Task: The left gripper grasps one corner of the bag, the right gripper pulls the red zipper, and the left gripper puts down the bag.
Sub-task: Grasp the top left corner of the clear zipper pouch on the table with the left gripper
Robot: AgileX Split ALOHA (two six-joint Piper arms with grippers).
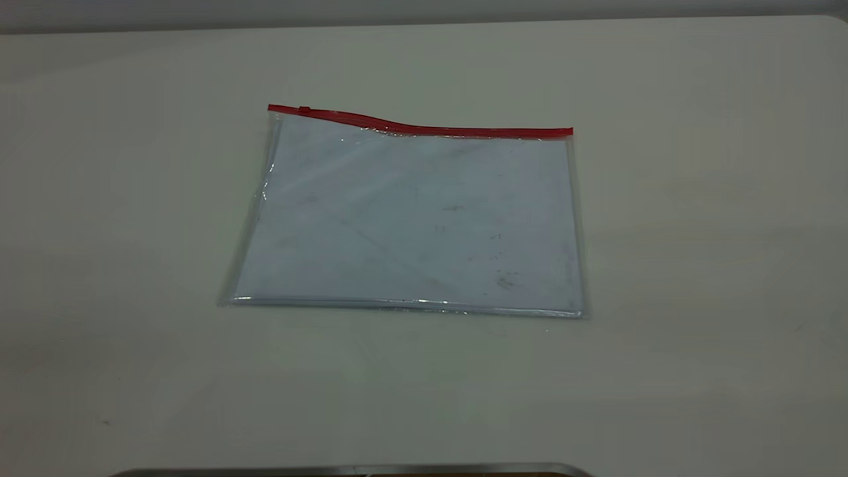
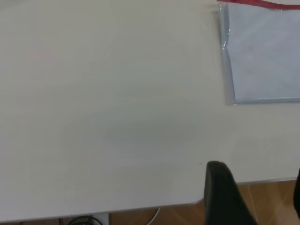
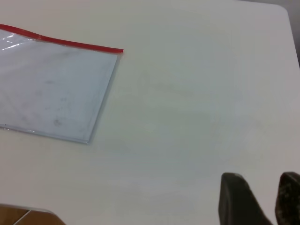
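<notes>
The bag (image 1: 411,218) lies flat in the middle of the white table, a clear pouch with a bluish-white smudged sheet inside. The red zipper (image 1: 424,127) runs along its far edge, and its small slider tab (image 1: 305,110) sits near the left corner (image 1: 273,111). Neither arm shows in the exterior view. In the left wrist view the left gripper (image 2: 255,190) hangs open over the table's edge, well clear of the bag (image 2: 265,56). In the right wrist view the right gripper (image 3: 262,187) is open above bare table, far from the bag's corner (image 3: 118,50).
The table's near edge (image 2: 140,207) shows in the left wrist view, with wooden floor (image 2: 276,201) below it. A dark metal strip (image 1: 351,471) lies at the bottom of the exterior view. A rounded table corner (image 3: 282,8) shows in the right wrist view.
</notes>
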